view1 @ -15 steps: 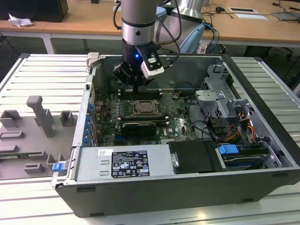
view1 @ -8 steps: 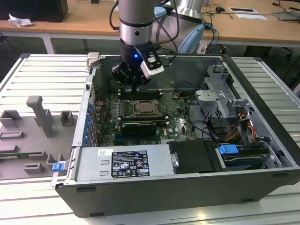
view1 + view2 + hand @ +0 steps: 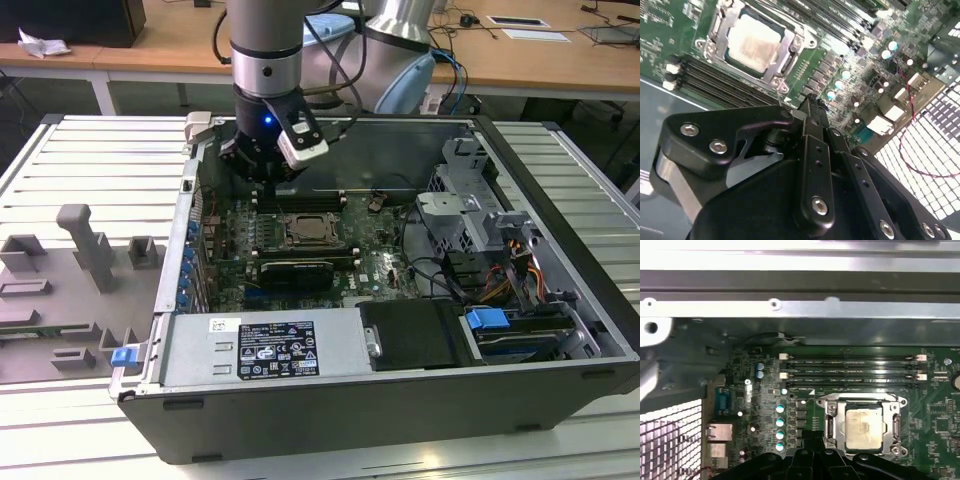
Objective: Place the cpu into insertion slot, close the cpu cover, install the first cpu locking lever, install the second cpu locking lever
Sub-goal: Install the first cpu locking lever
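Observation:
The cpu is a pale silvery-beige square lying flat in the insertion slot on the green board. The cpu cover, a silvery metal frame, lies down around it, and the chip shows through its window. Both wrist views show this, with the cpu and the cover close beyond the fingertips. My gripper is black, its fingers together with nothing between them. In the exterior view the gripper hovers just behind the socket, toward the case's back wall. Thin metal levers run along the socket's sides; whether they are latched I cannot tell.
The open computer case surrounds the board with metal walls. Long black memory slots lie beside the socket. A drive cage and cables stand at the exterior view's right. A grey fixture sits outside the case at the exterior view's left.

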Motion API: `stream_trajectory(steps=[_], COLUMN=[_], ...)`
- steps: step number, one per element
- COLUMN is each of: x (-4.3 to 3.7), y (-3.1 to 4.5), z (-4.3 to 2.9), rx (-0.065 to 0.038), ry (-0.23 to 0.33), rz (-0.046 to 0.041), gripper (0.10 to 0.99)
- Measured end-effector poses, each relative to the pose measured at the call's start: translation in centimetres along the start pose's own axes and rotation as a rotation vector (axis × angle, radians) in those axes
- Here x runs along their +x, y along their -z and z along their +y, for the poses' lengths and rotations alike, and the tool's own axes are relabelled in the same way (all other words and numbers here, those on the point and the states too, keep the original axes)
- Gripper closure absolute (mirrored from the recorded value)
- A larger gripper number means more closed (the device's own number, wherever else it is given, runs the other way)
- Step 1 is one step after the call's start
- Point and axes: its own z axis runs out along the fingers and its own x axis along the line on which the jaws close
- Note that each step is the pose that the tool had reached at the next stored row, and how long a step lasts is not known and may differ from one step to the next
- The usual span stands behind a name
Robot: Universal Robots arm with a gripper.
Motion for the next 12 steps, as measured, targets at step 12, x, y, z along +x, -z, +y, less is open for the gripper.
stream_trajectory(steps=[12], x=[1.39], y=[-0.56], z=[2.20], rx=[-0.022], ry=[0.035], rz=[0.0013], gripper=[0.980])
